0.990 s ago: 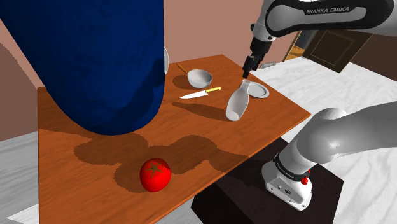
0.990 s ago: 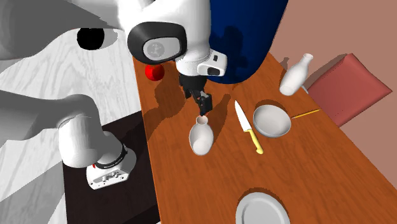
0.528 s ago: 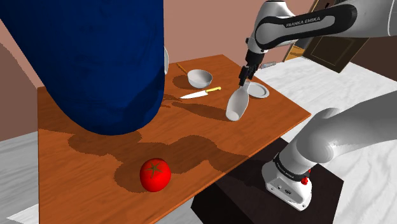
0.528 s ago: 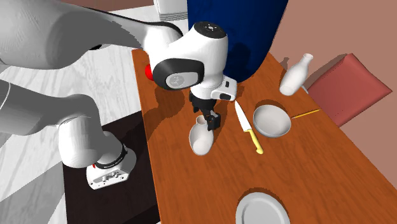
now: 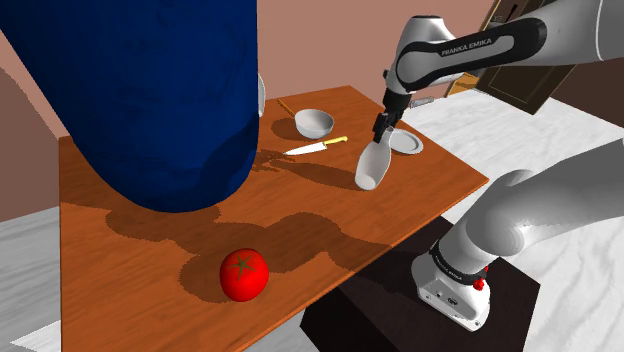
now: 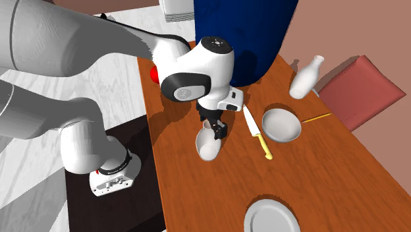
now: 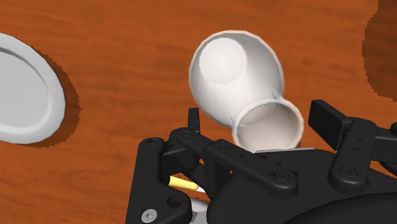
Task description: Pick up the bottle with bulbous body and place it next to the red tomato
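Observation:
The pale bulbous bottle (image 5: 371,168) (image 6: 207,145) (image 7: 233,75) stands on the wooden table (image 5: 120,260) near the edge by the stand. My black gripper (image 5: 382,130) (image 6: 216,127) (image 7: 262,127) is down at the bottle's top, open. Its fingers (image 7: 330,120) stand apart on either side of the bottle's mouth and do not clasp it. The red tomato (image 5: 244,274) lies near the table's front edge in the shoulder view, far from the bottle. In the second exterior view the arm hides most of the tomato (image 6: 155,74).
A huge dark blue body (image 5: 160,90) (image 6: 247,33) covers much of the table. Near the bottle lie a yellow-handled knife (image 5: 315,148) (image 6: 257,132), a grey bowl (image 5: 313,123) (image 6: 281,125) and a grey plate (image 5: 406,142) (image 6: 272,215) (image 7: 25,89). A second pale bottle (image 6: 306,76) stands beyond the bowl.
The gripper has come down from above the bottle until its fingers flank the bottle's mouth, and the arm has swung over it. The fingers stay open. The bottle has not moved.

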### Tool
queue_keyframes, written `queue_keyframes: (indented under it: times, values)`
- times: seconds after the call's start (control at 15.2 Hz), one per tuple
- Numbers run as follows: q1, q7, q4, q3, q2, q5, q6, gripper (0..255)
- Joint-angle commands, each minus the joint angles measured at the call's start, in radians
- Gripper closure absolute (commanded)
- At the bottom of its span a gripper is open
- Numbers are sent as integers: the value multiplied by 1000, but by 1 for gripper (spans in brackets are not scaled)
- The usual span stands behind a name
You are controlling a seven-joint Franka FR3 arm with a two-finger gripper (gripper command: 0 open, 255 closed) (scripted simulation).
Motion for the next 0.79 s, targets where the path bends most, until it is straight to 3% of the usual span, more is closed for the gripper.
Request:
queue_keyframes:
  times: [0.0,0.2,0.26,0.73]
  values:
    - [0,0,-1,0,1,0,2,0]
    - [0,0,-1,0,0,0,2,0]
    - [0,0,-1,0,0,0,2,255]
    - [0,0,-1,0,1,0,2,255]
